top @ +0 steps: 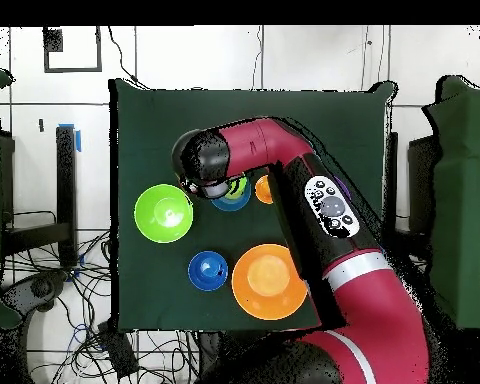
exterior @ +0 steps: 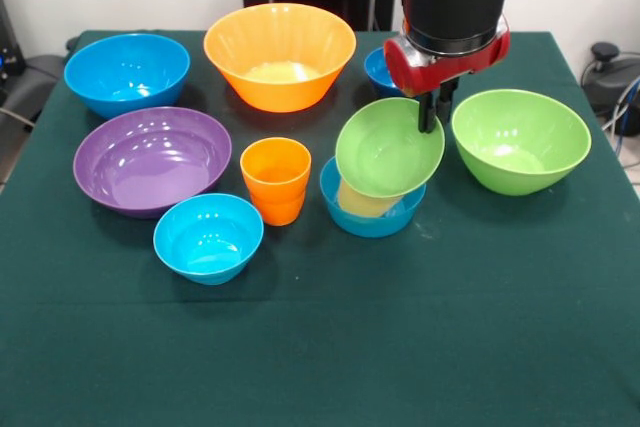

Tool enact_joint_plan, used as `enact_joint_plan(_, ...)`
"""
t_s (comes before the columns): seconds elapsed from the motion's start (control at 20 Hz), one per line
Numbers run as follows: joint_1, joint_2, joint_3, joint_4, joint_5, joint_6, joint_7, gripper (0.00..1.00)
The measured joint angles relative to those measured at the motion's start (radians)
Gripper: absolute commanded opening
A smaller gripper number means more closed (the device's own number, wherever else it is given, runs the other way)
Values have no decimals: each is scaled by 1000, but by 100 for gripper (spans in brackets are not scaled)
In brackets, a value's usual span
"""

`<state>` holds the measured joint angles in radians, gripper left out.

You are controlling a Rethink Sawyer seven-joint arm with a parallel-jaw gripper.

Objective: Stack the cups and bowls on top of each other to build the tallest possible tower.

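My gripper (exterior: 432, 119) is shut on the far right rim of the small lime green bowl (exterior: 388, 147). That bowl hangs tilted, its opening toward the front. Under it the pale yellow cup (exterior: 362, 202) stands inside a small light blue bowl (exterior: 372, 221); whether the green bowl touches the cup I cannot tell. The orange cup (exterior: 275, 179) stands upright just left of them. From overhead the arm's wrist (top: 206, 165) hides the gripper, and only slivers of the green bowl (top: 234, 186) and the orange cup (top: 263, 188) show.
Around stand a large orange bowl (exterior: 280, 57), a large blue bowl (exterior: 127, 72), a purple bowl (exterior: 152, 159), a second small light blue bowl (exterior: 208, 237), a large lime green bowl (exterior: 520, 139) and a small dark blue bowl (exterior: 378, 69) behind the gripper.
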<state>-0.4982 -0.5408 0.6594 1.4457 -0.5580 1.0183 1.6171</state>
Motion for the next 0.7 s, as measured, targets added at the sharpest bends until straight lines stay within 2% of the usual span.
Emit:
enact_joint_plan(0.65,-12,3,17,0,-7,0,0,0)
enact_joint_plan(0.7,-15,4,22,0,-7,0,0,100)
